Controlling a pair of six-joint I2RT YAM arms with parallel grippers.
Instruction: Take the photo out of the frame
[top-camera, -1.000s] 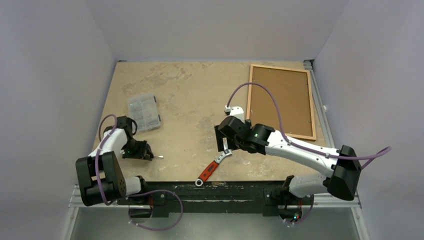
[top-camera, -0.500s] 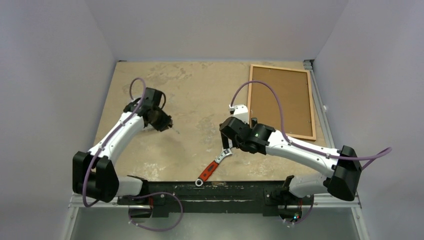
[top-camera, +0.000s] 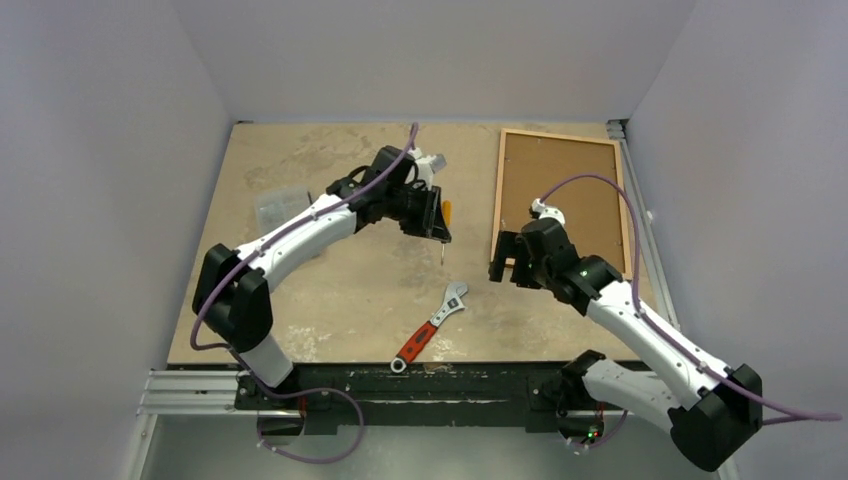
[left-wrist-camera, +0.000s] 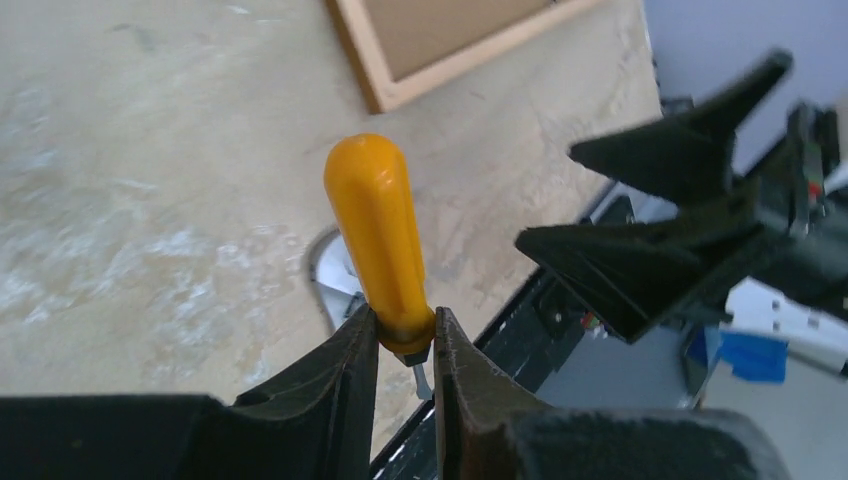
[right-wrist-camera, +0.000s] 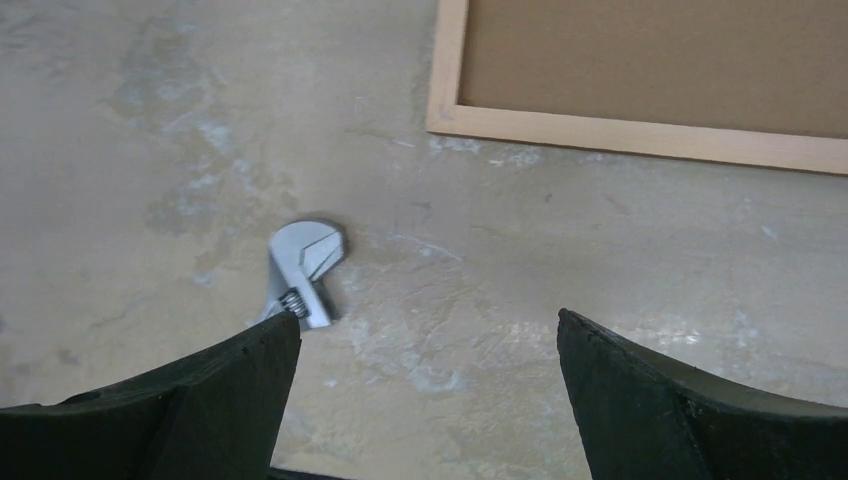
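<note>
The frame (top-camera: 497, 200) lies flat at the back right, with a narrow orange-brown border around a cork-brown backing board (top-camera: 565, 200). The photo is hidden. My left gripper (top-camera: 437, 222) is in mid-table, left of the frame, shut on a yellow-handled screwdriver (top-camera: 446, 211). In the left wrist view the jaws (left-wrist-camera: 405, 335) clamp the base of the handle (left-wrist-camera: 375, 230), and the frame's corner (left-wrist-camera: 470, 55) lies beyond. My right gripper (top-camera: 505, 258) is open and empty at the frame's near left corner. In the right wrist view its jaws (right-wrist-camera: 428, 345) hang over bare table, near the frame's border (right-wrist-camera: 620, 130).
A wrench with a red handle (top-camera: 430, 328) lies near the table's front edge; its silver head shows in the right wrist view (right-wrist-camera: 305, 265). A clear plastic parts box (top-camera: 280, 205) sits at the left, partly behind the left arm. Walls close in on both sides.
My left arm swung from the near left past the parts box to mid-table, now carrying the screwdriver. My right arm moved from above the wrench rightward to the frame's near left corner.
</note>
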